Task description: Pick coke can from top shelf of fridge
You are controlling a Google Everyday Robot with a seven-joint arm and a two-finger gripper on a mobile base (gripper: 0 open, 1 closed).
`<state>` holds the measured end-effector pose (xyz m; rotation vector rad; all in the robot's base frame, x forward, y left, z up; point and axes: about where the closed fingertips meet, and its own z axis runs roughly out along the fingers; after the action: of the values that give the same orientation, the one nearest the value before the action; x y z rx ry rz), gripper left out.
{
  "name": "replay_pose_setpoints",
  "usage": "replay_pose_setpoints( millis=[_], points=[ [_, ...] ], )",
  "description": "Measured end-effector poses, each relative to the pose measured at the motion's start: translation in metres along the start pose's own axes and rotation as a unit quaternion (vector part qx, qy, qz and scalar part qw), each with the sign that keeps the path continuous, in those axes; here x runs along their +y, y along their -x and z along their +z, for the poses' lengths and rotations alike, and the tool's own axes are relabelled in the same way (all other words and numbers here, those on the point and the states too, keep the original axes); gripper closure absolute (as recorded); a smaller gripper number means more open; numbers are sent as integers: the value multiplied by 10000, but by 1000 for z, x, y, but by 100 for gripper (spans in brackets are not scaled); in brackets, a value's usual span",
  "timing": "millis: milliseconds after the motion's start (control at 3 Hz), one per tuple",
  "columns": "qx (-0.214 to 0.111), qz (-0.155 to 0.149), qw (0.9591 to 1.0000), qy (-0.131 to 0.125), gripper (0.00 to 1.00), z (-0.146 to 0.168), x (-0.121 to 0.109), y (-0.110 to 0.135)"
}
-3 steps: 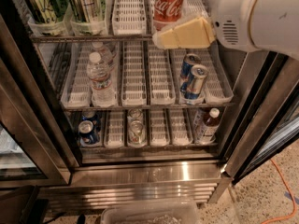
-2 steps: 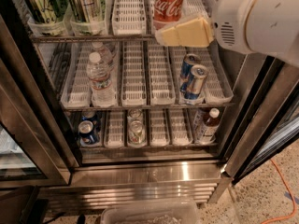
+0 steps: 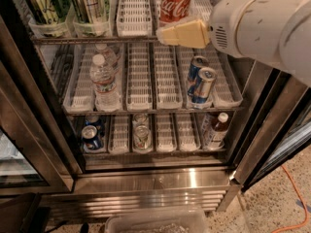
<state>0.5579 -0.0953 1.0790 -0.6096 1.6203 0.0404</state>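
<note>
The red coke can (image 3: 175,3) with white script stands at the front of a white lane tray on the top shelf (image 3: 133,13) of the open fridge (image 3: 160,178). Its lid is cut off by the top edge of the view. My gripper (image 3: 182,33), with cream-coloured fingers on a white arm coming in from the right, sits just in front of and below the can, at the shelf's front lip. It covers the can's lower part.
Two tall green-and-silver cans (image 3: 63,6) stand on the top shelf at left. The middle shelf holds water bottles (image 3: 104,81) and blue-and-silver cans (image 3: 201,84). The bottom shelf holds cans (image 3: 141,135) and a dark bottle (image 3: 216,130). A clear bin (image 3: 155,222) sits on the floor in front.
The gripper and arm have shifted slightly downward and to the left, closer to the coke can. Nothing else has moved.
</note>
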Motion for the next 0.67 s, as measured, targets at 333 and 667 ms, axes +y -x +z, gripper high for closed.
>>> replay_pose_setpoints(
  millis=[333,667],
  points=[
    [-106,85,9999,-5,0,12,8,1],
    [-185,159,9997,-53,0,17,12,-1]
  ],
)
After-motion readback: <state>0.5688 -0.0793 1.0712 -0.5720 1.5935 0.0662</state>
